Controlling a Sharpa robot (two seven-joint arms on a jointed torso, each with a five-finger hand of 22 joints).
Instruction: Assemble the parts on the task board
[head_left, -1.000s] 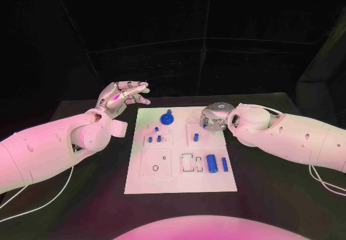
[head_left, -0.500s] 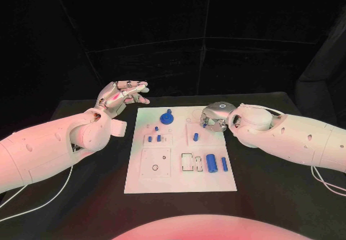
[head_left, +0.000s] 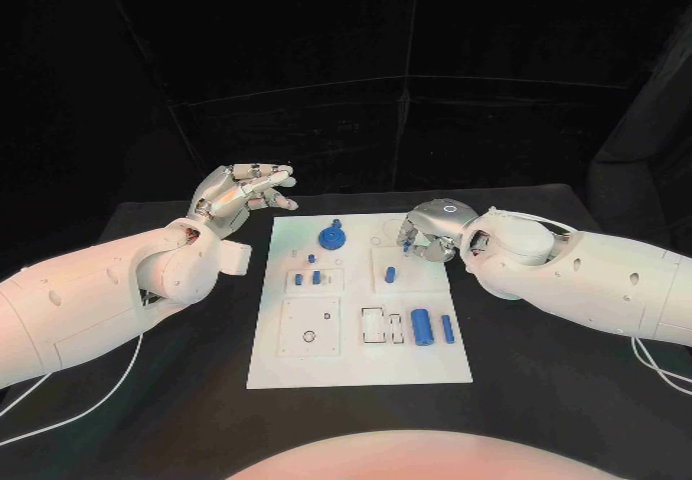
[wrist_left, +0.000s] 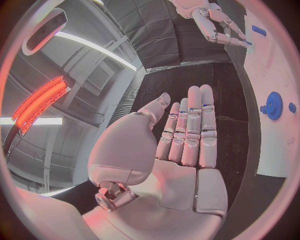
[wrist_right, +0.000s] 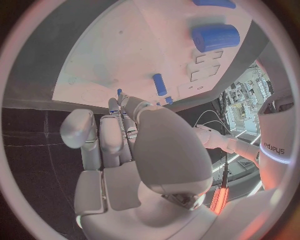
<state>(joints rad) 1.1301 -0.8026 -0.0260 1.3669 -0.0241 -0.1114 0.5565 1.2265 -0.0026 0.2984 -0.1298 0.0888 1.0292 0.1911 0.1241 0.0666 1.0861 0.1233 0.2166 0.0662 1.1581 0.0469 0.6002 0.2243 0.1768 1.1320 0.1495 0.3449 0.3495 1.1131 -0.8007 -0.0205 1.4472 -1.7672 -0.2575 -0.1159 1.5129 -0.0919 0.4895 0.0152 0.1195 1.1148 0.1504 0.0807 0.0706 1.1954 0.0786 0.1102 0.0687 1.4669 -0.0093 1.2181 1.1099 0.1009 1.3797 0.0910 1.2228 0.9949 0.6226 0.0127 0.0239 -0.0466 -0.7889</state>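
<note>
A white task board (head_left: 361, 355) lay flat on the black table (head_left: 548, 400) between the robot's two arms, with most of its blue parts looking unassembled. The left hand (head_left: 241, 192) was raised off the table beyond the board's far left corner, its fingers together and nearly straight, holding nothing. The right hand (head_left: 430, 232) hung low over the board's far right corner, fingers curled downward; whether a small part sat between its fingertips could not be told. A blue gear-like disc with a knob (head_left: 333, 237) stood on the board between the two hands, nearer the left hand, apparently seated. A short blue peg (head_left: 389, 273) lay just on the near side of the right hand. Farther toward the robot, a thick blue cylinder (head_left: 421, 326) and a thinner blue rod (head_left: 447, 328) lay loose beside empty rectangular slots (head_left: 382, 326). Judging from this, the assembly was at an early stage, with several pieces left to place.
</note>
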